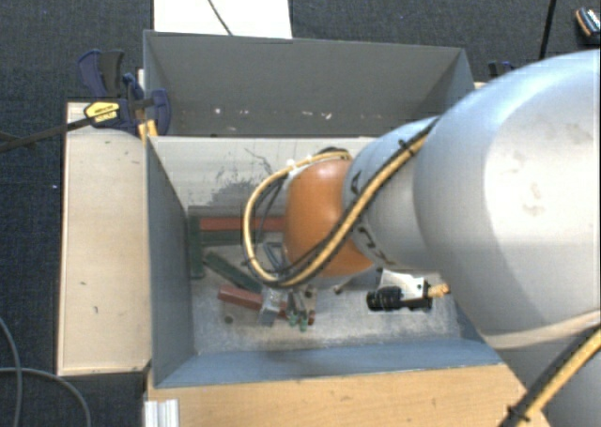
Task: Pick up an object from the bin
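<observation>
In the camera view, the arm (507, 200) comes in from the right and bends down into the grey metal bin (169, 266). Its wrist carries an orange cover (315, 219), with yellow and black cables (258, 228) looped round the cover's left side. The pincer (286, 308) hangs low beneath the cover, close over the bin floor near the front wall and a little left of the middle. The wrist hides most of it, so I cannot tell whether it is spread or pressed together, and I cannot tell whether anything sits in its grip.

Nearest to it is a short red-brown piece (239, 297), flat on the floor just to its left, with the near end touching or almost touching the pincer. A small green bit (302, 322) lies just beside the pincer's right lower edge. Left of these, a dark green strip (225, 270) lies slantwise, running toward the pincer. Farther back, a long red-brown bar (235, 223) lies across the floor with its right end hidden behind the cables. A dark green bar (194, 245) lies along the left wall.

To the right, well apart from the pincer, a black cylinder (396, 299) lies on its side on the floor, with a white piece (406, 281) just behind it.
</observation>
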Available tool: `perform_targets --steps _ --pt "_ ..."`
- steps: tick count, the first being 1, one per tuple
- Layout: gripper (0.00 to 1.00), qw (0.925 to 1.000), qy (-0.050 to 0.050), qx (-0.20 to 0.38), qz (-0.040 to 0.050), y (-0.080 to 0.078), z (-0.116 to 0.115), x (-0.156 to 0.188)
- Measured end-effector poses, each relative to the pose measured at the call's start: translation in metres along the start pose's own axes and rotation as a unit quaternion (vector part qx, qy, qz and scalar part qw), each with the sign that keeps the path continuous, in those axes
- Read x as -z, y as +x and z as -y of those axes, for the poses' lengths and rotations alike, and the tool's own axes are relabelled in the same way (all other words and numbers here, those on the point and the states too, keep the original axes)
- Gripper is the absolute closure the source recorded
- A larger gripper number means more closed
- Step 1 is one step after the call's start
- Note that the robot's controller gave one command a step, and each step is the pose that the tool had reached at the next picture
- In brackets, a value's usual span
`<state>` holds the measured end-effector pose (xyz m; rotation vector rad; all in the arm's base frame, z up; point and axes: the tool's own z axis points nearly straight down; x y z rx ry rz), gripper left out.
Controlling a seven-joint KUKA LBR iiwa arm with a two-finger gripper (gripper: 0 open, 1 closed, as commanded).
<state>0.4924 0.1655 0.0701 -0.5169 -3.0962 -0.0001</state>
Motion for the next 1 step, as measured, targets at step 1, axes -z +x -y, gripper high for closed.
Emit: perform_targets --steps 1 --pt "1.00 1.0000 -0.003 0.005 0.0050 -0.0066 -0.0135 0.1482"
